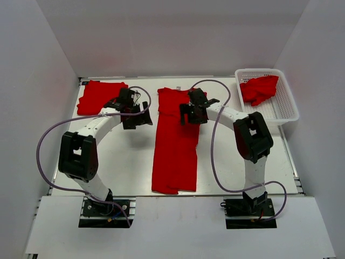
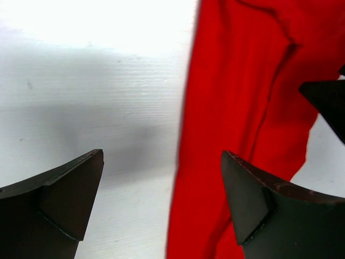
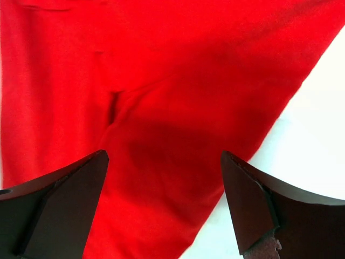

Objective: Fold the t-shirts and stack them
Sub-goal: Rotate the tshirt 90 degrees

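I use the long shirt (image 1: 175, 156) in the middle of the table (image 1: 124, 162) as my marker. It lies flat in a long red strip that runs from the far side of the table toward the arms.

Far to the left of the long shirt, at the back corner, I see a folded shirt (image 1: 99, 97). It lies flat and neat.

The left gripper (image 1: 143, 116) hangs just left of the long shirt, near its far end, over bare table. Its jaws are spread wide with nothing between them. In its own camera I see white table between the fingers and the edge of the red cloth off to one side.

The right gripper (image 1: 187, 116) hangs over the far part of the long shirt. Its jaws are spread wide too. I see red cloth in the gap, but nothing is pinched. I cannot tell if the tips touch the cloth.

Well to the right of the long shirt, a white basket (image 1: 277, 105) sits at the back corner. A crumpled shirt (image 1: 259, 89) lies inside it.
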Controlling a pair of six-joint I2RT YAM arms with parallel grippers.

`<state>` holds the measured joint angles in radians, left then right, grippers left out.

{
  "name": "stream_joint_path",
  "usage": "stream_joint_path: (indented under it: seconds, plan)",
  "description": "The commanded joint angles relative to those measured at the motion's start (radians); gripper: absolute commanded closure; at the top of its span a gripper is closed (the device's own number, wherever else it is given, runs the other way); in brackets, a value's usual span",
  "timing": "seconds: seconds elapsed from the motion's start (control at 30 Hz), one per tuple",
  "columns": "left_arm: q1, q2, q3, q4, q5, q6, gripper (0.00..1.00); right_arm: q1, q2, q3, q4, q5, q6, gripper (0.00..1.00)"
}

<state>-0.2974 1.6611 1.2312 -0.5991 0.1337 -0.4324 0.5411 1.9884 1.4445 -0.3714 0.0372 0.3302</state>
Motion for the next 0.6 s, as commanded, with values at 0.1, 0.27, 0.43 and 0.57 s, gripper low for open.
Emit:
stream_joint_path:
  seconds: [0.1,0.27,0.43,0.57]
  plan:
    - [0.056,-0.063,-0.033,0.019,0.079,0.026,0.00,-0.016,0.119,0.111,-0.073,0.099,-0.011,0.10]
    - [0.076,-0.054,-0.029,-0.011,0.105,0.038,0.00,-0.041,0.219,0.260,-0.124,0.136,-0.037,0.10]
    - [0.087,-0.009,0.022,-0.053,0.106,0.070,0.00,-0.091,0.361,0.441,-0.124,0.084,-0.110,0.10]
    - [0.087,0.017,0.050,-0.063,0.106,0.090,0.00,-0.128,0.475,0.652,-0.130,0.027,-0.172,0.10]
